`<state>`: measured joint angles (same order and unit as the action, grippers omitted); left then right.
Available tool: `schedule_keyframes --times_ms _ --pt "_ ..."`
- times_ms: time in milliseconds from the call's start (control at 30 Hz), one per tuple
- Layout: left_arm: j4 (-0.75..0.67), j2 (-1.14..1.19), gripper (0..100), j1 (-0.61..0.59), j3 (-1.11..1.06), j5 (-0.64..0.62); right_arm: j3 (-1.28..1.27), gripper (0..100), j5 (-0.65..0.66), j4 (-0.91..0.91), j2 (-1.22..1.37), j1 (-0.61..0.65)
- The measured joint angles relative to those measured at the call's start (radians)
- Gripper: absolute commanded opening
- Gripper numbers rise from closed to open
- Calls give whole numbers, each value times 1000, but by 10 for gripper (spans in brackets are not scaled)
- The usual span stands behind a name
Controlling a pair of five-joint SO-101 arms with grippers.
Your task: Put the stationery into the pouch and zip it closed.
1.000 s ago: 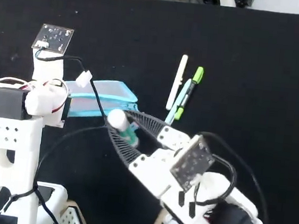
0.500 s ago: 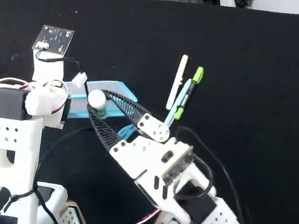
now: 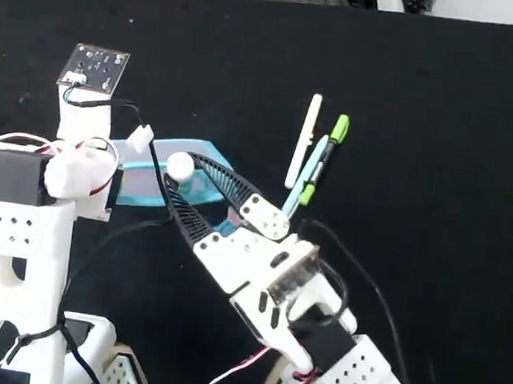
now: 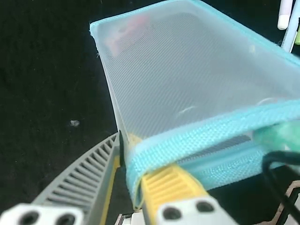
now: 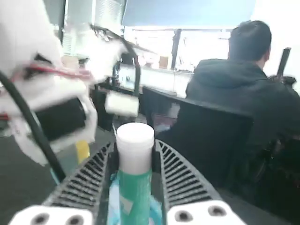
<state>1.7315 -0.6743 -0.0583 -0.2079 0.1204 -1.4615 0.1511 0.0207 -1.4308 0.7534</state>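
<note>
Turquoise mesh pouch [image 4: 187, 84] pinched by left gripper [image 4: 127, 141]; right gripper [image 5: 135, 147] clasps glue stick [image 5: 134, 197].

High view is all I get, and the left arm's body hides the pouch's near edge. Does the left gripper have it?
Observer: Yes. The left gripper has its fingers pinched on the teal zipper edge of the pouch.
Operator: What is the right arm carrying?
Observer: A white-capped stick with a green body, clamped between the fingers of the right gripper.
Operator: Anything inside the pouch?
Observer: A reddish item shows through the mesh at its far end.
</note>
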Motion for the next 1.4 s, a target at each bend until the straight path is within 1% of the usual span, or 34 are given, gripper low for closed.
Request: schedule_keyframes --times_ms 133,167,233,300,367,433,533,700,800,867,933,1033,1133,1267,1400 --pt "0 0 30 0 0 0 -11 16 0 -2 -5 -3" --pt "0 0 30 0 0 0 -11 31 0 -8 -5 -5" --pt "0 0 30 0 0 0 -9 101 0 -52 -11 -5" --pt "0 0 30 0 0 0 11 177 0 -135 -11 -5" --pt "0 0 30 0 0 -2 54 210 0 -247 -6 -5" --pt "0 0 30 0 0 0 124 195 0 -371 -6 -5" --pt "0 0 30 -2 0 0 236 158 0 -531 -6 29" --pt "0 0 30 -2 0 0 425 103 0 -674 -6 11" --pt "0 0 30 -2 0 0 516 90 2 -750 -17 -78" --pt "3 0 32 -2 0 0 539 100 2 -801 -20 -169" --pt "3 0 32 -2 0 0 543 129 2 -872 -20 -273" --pt "3 0 30 -2 0 12 543 188 0 -1003 -18 -394" --pt "3 0 30 -2 0 57 542 203 0 -1100 -18 -440" --pt "3 0 30 -3 0 115 470 191 -9 -1108 9 -483" --pt "0 0 30 -3 0 141 420 191 -80 -1033 129 -554"
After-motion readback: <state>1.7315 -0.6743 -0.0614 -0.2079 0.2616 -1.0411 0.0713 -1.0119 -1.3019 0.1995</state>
